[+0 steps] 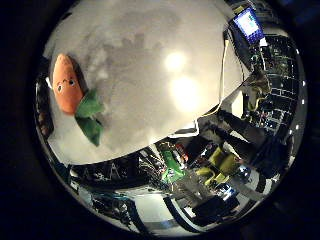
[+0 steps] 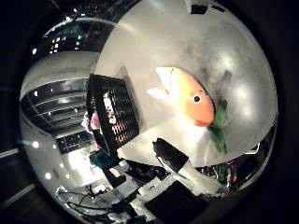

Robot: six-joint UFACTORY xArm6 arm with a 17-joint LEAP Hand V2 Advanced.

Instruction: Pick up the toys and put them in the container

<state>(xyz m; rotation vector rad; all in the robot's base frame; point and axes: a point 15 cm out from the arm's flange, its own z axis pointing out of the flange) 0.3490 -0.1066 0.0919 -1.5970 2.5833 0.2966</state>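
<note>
A pale table holds a carrot toy and a black mesh basket, seemingly containing toys. The hand's finger state is unclear.

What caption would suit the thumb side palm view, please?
Orange carrot toy on the white table, black mesh container at its edge.

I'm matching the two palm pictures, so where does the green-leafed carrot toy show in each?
Little finger side view: the carrot toy lies on the white table, near its edge.
Thumb side view: the whole carrot toy shows, on the white table.
Shared landmark: the white table itself.
</note>
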